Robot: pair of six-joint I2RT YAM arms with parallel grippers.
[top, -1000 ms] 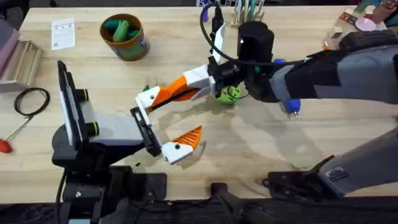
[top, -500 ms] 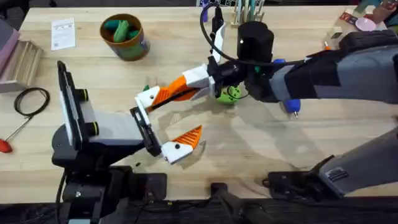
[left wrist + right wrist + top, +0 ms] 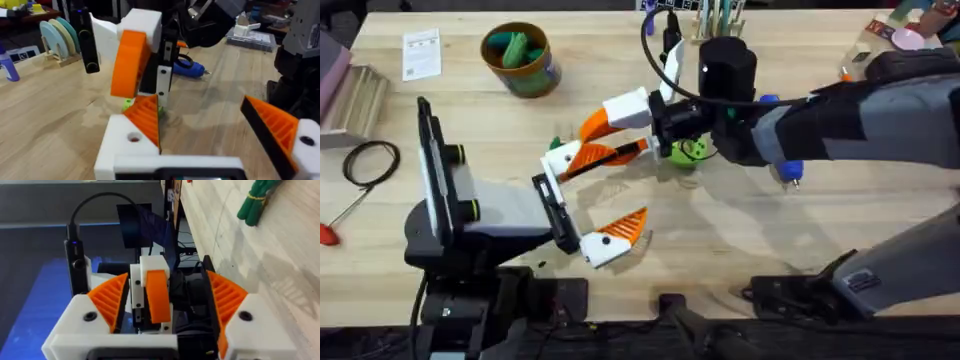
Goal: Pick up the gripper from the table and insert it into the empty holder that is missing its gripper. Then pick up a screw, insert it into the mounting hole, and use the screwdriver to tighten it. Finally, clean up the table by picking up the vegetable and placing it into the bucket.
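The orange ribbed gripper point(image 3: 610, 154) point(image 3: 145, 117) sits in the white holder point(image 3: 560, 158) on my left arm's far finger. A mounting hole point(image 3: 134, 137) shows in the holder; the screw is out of view. My left gripper point(image 3: 642, 180) point(image 3: 195, 102) is open wide. My right gripper point(image 3: 592, 140) point(image 3: 167, 277) stands open around that finger, its pads point(image 3: 107, 300) off the wedge point(image 3: 157, 297). The blue screwdriver point(image 3: 785, 170) point(image 3: 192, 68) lies under the right arm. The dark-green vegetable point(image 3: 255, 202) point(image 3: 554, 142) lies beside the holder. The bucket point(image 3: 542, 75) stands at the back left with green pieces inside.
A bright-green disc point(image 3: 688, 150) lies under the right wrist. At the far left are a black cable loop point(image 3: 370, 160), a red-handled tool point(image 3: 328, 232) and a wooden rack point(image 3: 355, 95). A paper card point(image 3: 422, 52) lies near the bucket.
My right gripper has opened: its far finger lifted off the orange wedge toward the back of the table. The wedge stays on the left arm's finger. The left arm has hardly moved.
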